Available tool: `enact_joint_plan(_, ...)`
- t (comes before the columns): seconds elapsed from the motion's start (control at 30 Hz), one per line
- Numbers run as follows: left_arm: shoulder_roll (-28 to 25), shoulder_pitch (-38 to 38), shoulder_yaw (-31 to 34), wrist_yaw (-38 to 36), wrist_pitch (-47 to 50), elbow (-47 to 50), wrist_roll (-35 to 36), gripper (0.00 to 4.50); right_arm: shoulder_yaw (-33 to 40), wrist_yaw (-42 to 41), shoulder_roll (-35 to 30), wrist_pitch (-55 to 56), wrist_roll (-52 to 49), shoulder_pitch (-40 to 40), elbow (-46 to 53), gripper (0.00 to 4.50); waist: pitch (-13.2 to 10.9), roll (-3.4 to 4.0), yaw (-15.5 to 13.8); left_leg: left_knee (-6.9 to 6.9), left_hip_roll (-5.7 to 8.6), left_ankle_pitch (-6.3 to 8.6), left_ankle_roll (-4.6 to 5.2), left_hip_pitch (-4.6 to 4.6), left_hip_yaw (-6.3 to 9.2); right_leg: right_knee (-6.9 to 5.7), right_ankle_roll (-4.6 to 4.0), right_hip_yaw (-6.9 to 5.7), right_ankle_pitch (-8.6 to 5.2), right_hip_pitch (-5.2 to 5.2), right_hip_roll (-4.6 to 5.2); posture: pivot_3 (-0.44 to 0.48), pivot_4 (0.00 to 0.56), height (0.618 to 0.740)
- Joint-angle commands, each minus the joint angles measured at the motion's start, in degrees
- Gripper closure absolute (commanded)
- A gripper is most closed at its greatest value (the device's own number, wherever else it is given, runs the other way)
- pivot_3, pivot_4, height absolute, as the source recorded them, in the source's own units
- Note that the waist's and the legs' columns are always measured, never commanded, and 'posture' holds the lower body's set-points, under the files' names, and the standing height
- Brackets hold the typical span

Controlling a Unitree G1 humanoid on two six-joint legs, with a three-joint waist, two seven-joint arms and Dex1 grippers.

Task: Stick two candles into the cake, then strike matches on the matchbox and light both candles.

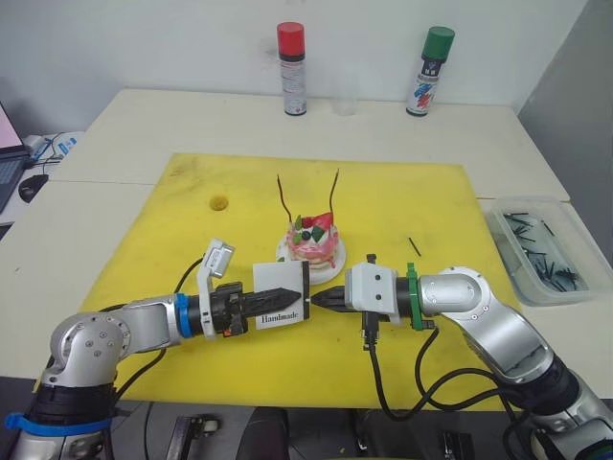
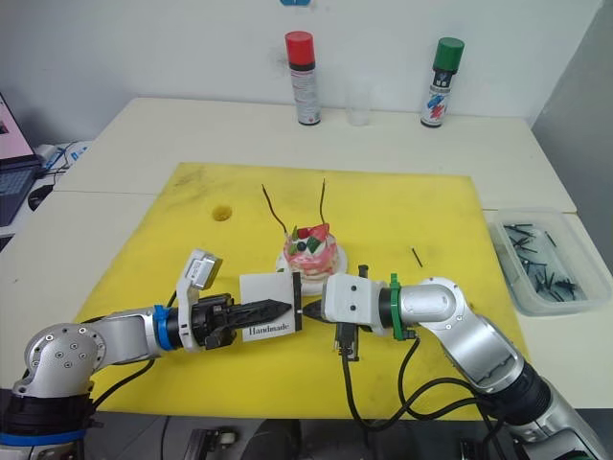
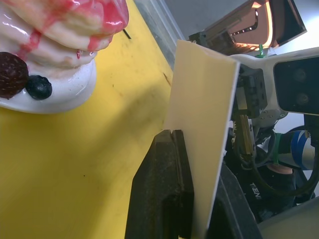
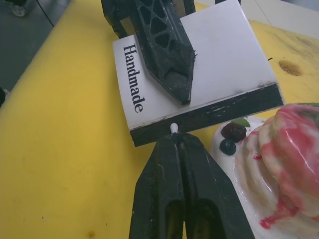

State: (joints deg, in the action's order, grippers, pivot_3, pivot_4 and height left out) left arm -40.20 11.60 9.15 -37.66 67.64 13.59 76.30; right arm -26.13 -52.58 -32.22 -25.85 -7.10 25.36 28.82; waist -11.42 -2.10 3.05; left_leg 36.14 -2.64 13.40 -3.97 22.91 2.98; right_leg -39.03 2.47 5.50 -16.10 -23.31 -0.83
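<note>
White matchbox (image 1: 281, 297) clamped upright in the left pincer (image 1: 287, 296), just in front of the pink cake (image 1: 311, 241) on its small plate, over the yellow mat (image 1: 192, 249) on the bench. Black striking strip facing the right pincer (image 4: 174, 133). Right pincer clenched on a match (image 4: 174, 128), pale head touching the strip. Two thin wavy candles (image 1: 283, 200) standing in the cake. Spare matches (image 1: 536, 251) in a clear tray beside the mat's right edge.
</note>
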Motion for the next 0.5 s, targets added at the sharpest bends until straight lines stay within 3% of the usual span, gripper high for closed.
enact_joint_plan(0.03, 1.1, 2.0, 0.5, -0.7, 0.4, 1.8, 2.4, 4.5, -1.7, -1.0, 0.8, 2.3, 0.7, 0.4, 0.2, 4.46, 0.0, 0.0, 0.0, 0.0, 0.0, 0.0, 0.0, 0.0, 0.01, 0.0, 0.0, -0.01, 0.0, 0.0, 0.0, 0.0, 0.15, 0.733)
enact_joint_plan(0.33, 2.5, 4.4, 1.9, 1.6, 1.4, 1.2, 5.6, 4.5, -4.1, -4.9, -0.7, 8.1, 3.5, 0.1, -1.9, 4.46, 0.0, 0.0, 0.0, 0.02, 0.01, 0.0, 0.0, 0.0, 0.01, -0.02, 0.0, -0.01, 0.01, 0.01, 0.0, 0.0, 0.15, 0.733)
enact_joint_plan(0.5, -1.1, 12.7, 5.0, 1.5, 1.6, -2.9, 5.0, 4.5, -3.2, -12.9, -7.9, 15.0, 2.4, -1.8, 1.1, 4.46, 0.0, -0.02, -0.5, 0.08, 0.01, 0.0, 0.0, 0.02, 0.1, -0.01, 0.01, -0.13, 0.01, 0.07, 0.0, 0.0, 0.15, 0.733)
